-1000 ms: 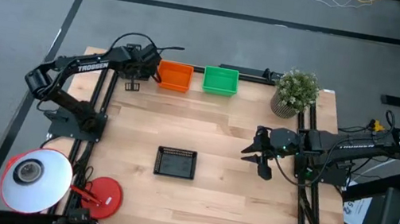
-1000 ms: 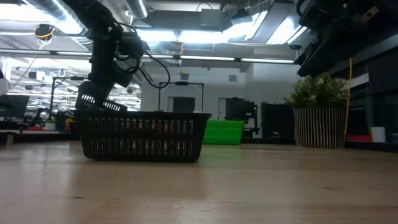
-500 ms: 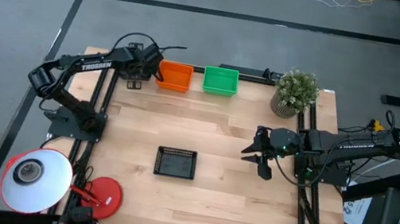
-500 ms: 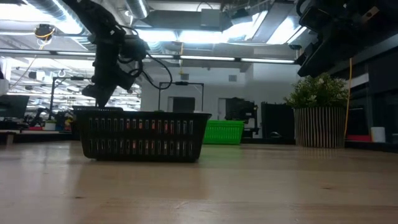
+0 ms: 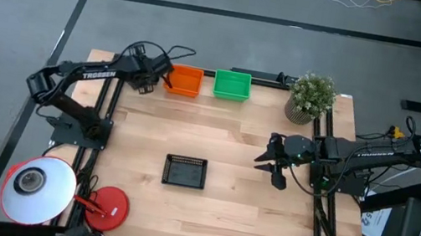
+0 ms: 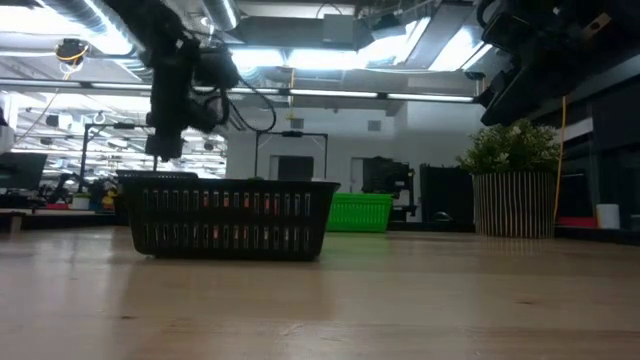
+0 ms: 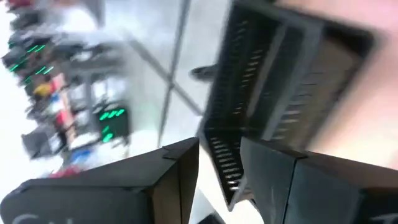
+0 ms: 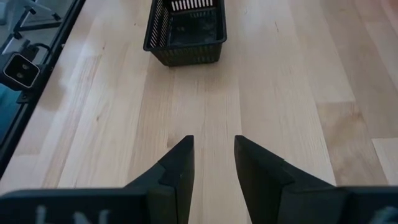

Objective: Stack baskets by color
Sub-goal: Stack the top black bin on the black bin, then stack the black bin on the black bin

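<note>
High view: my left gripper hangs at the bench's far-left corner, just beside the orange baskets, which sit along the far edge with the green baskets next to them. The black baskets lie mid-bench, toward the near edge, long axis running left to right. My right gripper waits over the right side of the bench, fingers apart, and I judge it the nearer arm to the black ones, which lie off to its left.

Low view: the black baskets fill the foreground, the green baskets show behind them, and my left arm stands above, clear of both.

Left wrist view: my left gripper has its fingers apart with nothing between them; a dark mesh basket wall shows beyond, blurred.

Right wrist view: my right gripper is spread and empty, the black baskets straight ahead, well apart, on bare bench.
</note>
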